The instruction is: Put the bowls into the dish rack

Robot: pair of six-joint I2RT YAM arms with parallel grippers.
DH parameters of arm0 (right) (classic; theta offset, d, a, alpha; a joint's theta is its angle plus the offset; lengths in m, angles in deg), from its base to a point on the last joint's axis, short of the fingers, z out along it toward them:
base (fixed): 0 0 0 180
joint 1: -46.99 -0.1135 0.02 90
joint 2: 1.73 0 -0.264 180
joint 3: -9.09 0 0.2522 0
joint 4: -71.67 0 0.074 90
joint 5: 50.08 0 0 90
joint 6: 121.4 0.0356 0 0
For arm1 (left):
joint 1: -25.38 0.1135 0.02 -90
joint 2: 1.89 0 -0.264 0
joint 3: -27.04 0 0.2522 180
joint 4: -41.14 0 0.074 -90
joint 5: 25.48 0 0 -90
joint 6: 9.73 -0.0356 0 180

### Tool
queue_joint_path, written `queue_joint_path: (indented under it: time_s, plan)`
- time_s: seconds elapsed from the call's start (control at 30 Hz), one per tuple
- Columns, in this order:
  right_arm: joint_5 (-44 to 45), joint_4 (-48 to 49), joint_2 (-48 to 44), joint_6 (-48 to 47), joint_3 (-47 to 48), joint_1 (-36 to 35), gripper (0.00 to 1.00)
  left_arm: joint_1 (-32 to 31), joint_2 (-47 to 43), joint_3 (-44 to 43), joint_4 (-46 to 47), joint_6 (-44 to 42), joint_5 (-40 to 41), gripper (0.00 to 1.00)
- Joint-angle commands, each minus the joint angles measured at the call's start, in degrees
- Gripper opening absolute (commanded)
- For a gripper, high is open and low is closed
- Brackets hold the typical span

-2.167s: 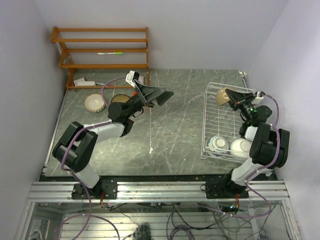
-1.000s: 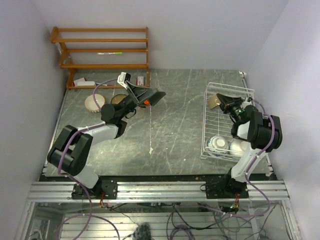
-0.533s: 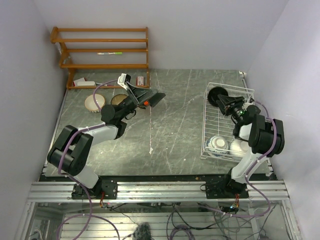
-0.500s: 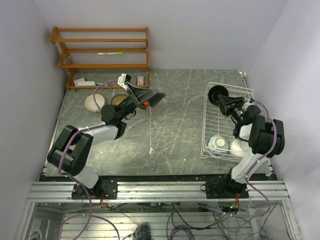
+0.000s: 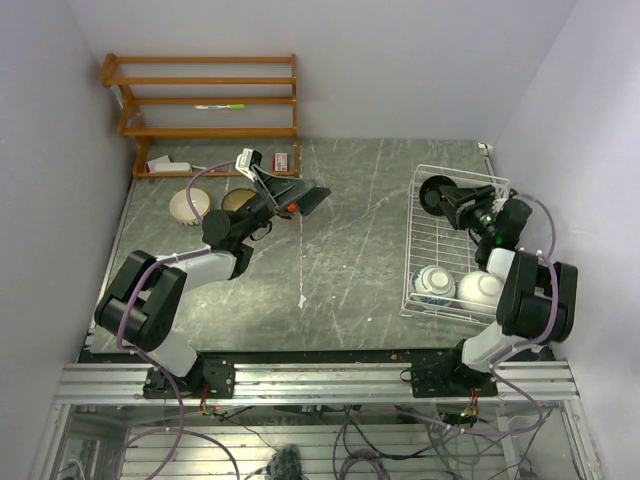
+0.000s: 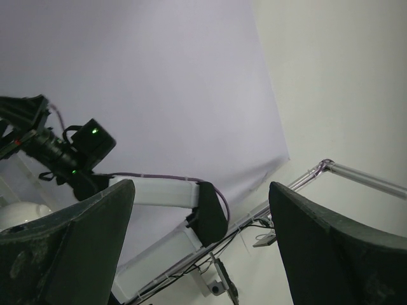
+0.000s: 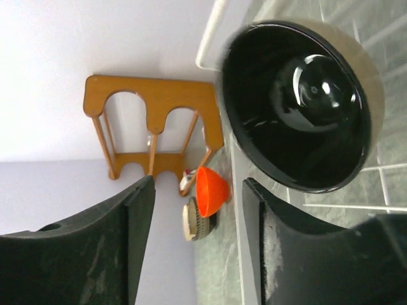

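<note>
The dish rack (image 5: 424, 246) stands at the right of the table. A tan bowl with a glossy black inside (image 5: 436, 192) (image 7: 299, 101) leans on its side at the rack's far end. My right gripper (image 5: 462, 208) (image 7: 198, 184) is open just short of its rim, with nothing between the fingers. A blue-and-white bowl (image 5: 433, 284) and a white bowl (image 5: 481, 289) sit at the rack's near end. The orange bowl (image 5: 291, 207) (image 7: 211, 189) rests on the table under my open, empty left gripper (image 5: 305, 193) (image 6: 200, 184). A cream bowl (image 5: 187, 206) and a ribbed tan one (image 5: 238, 198) lie further left.
A brown wooden shelf unit (image 5: 200, 95) stands against the back wall at the left, with small items (image 5: 166, 165) at its foot. The right wall runs close behind the rack. The left wrist view shows mainly the wall and the right arm (image 6: 82, 143).
My right gripper has opened and drawn back from the dark-lined bowl, which now rests on its side in the rack. The left arm has not moved in the last second.
</note>
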Motion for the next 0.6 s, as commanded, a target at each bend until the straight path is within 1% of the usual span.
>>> queue_joint_path:
  time_s: [0.0, 0.1, 0.2, 0.33, 0.47, 0.57]
  plan:
    - [7.25, -23.60, -9.77, -16.02, 6.77, 0.21, 0.60, 0.54, -0.70, 0.57, 11.97, -0.76, -1.00, 0.97]
    - [12.21, -37.98, -11.91, -25.11, 13.19, -0.55, 0.62, 0.52, -0.76, 0.82, 11.97, -0.85, -1.15, 0.97]
    - [16.32, -48.38, -10.40, -31.95, 20.42, -2.39, 0.62, 0.57, -0.75, 0.93, 12.00, -1.02, -1.34, 0.97]
    - [24.07, -56.87, -7.75, -38.98, 27.73, -7.17, 0.62, 0.64, -0.57, 0.85, 11.92, -0.87, -1.82, 0.97]
    - [32.17, -62.53, -3.67, -45.33, 34.04, -13.69, 0.61, 1.21, -0.47, 1.46, 11.96, -0.76, -2.36, 0.97]
    - [36.76, -66.78, 0.28, -49.30, 39.04, -18.65, 0.58, 2.22, -0.40, 2.32, 11.95, -0.85, -2.79, 0.97]
